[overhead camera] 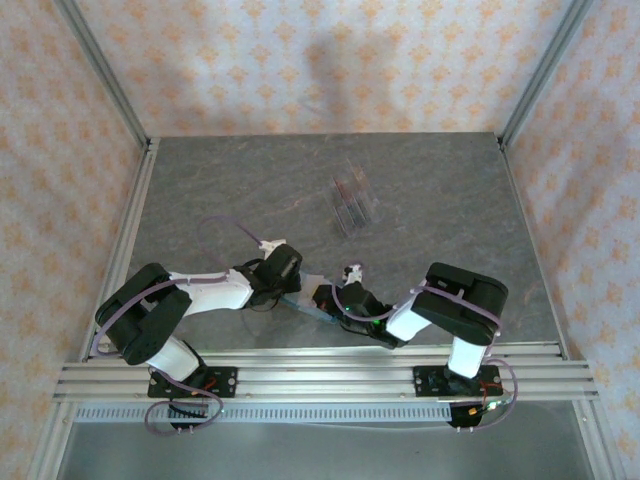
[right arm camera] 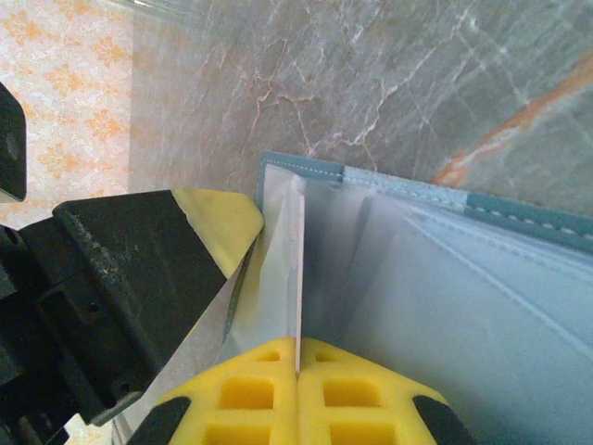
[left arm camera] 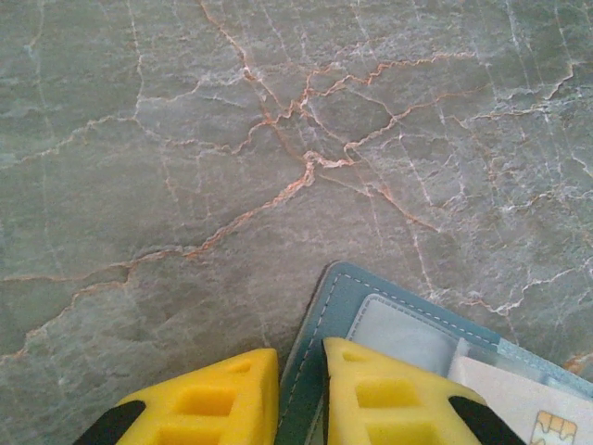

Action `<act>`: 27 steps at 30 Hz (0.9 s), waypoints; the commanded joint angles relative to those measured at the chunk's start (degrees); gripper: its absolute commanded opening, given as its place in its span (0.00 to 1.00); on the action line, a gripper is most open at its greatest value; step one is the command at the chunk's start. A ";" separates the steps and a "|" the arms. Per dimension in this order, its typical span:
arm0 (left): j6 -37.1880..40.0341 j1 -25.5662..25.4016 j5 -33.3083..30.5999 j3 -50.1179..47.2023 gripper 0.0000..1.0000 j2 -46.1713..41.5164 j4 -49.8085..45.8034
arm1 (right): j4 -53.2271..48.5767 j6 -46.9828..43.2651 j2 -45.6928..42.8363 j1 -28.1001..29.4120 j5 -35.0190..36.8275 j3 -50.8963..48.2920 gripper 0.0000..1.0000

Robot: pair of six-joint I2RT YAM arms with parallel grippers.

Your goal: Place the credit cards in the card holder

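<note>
Left end effector [left arm camera: 301, 371] is pinching the left stitched edge of the teal card holder [left arm camera: 408, 334], which is lying open on the table [left arm camera: 185, 139] between the two arms at the near edge. Right end effector [right arm camera: 297, 357] is pressing its yellow pads together on a pale credit card [right arm camera: 298, 269], seen edge-on, whose leading edge is reaching into the card holder's interior beside a translucent pocket (whether it is inside the pocket mouth or merely against the lining cannot be told). Well apart at mid-table, a clear box [overhead camera: 352, 205] is standing with reddish slivers inside, too small to identify. Judged stage: insertion of this card, not yet seated. Risks from here: the card is being held by a narrow strip, so any push off the pocket's line is likely to make it pivot or slip between the pads. The soft pocket film is liable to buckle ahead of the card's corner and block entry. The card holder, clamped at one edge only, may swing or fold under the thrust. The two end effectors are working very close together and may collide.
</note>
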 commanded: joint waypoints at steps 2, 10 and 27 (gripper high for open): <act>-1.62 -2.55 10.55 -4.55 0.20 6.07 -9.45 | -5.73 1.18 -0.09 1.22 -2.89 -2.97 0.00; -1.63 -2.55 10.46 -4.66 0.20 6.09 -9.22 | -8.93 -0.11 -0.77 2.24 -3.38 -1.60 0.00; -1.80 -2.54 10.47 -5.08 0.20 5.47 -9.52 | -12.12 -6.45 -1.17 0.21 -1.42 0.39 0.00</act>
